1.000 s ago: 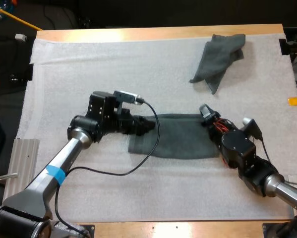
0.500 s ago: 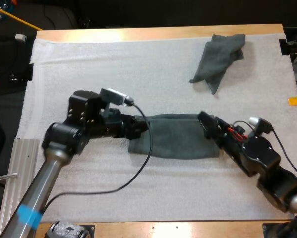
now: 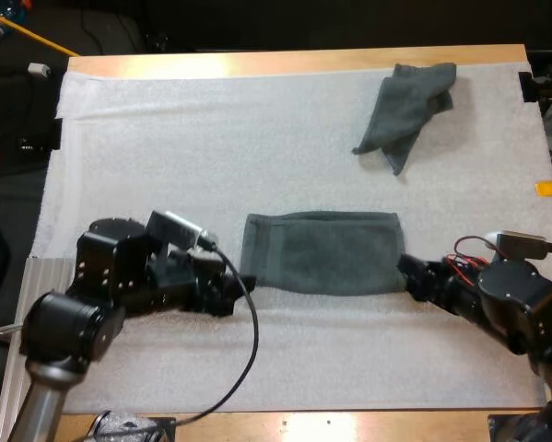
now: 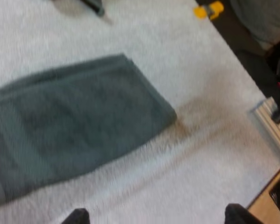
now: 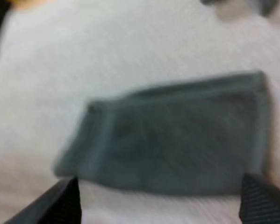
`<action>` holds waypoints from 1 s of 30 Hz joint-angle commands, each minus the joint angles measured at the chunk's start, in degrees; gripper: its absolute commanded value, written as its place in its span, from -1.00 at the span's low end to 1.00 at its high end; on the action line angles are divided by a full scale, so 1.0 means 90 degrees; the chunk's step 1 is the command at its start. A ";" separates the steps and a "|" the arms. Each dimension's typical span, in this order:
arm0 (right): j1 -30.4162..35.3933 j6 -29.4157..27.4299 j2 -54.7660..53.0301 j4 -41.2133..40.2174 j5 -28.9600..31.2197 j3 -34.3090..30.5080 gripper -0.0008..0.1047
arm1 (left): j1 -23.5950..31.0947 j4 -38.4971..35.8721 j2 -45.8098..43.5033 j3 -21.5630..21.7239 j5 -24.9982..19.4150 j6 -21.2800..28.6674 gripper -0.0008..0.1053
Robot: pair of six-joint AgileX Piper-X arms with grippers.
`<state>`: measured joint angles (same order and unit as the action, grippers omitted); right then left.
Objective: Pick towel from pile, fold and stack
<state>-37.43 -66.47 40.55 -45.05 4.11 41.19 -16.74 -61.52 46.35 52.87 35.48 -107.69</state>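
Both jaws stand wide and empty, flanking the folded towel [image 3: 322, 251] lying flat on the mat [image 3: 165, 138], seemingly squared for another fold; the crumpled towel [image 3: 407, 110] lies well apart.

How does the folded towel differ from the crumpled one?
The folded towel lies flat as a neat rectangle; the crumpled towel is bunched and irregular. The folded towel sits mid-mat; the crumpled towel lies near the far right corner. Both are dark grey-green.
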 commanded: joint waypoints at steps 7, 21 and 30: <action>0.0087 -0.0354 -0.0004 -0.1029 0.0024 0.0410 0.29 | -0.0002 -0.0501 -0.0482 0.0042 0.0086 -0.0075 0.08; 0.2883 -0.1980 0.1587 -0.0691 -0.2353 0.0410 0.29 | -0.0002 -0.0435 -0.0680 0.0042 -0.0012 -0.0670 0.08; 0.3791 -0.2371 0.3019 0.0071 -0.3748 0.0400 0.10 | -0.0002 -0.0338 -0.0680 0.0042 -0.1115 -0.1451 0.08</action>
<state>-3.53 -86.02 67.16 -45.06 -26.90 44.36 -16.74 -65.43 40.47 52.87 27.06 -118.96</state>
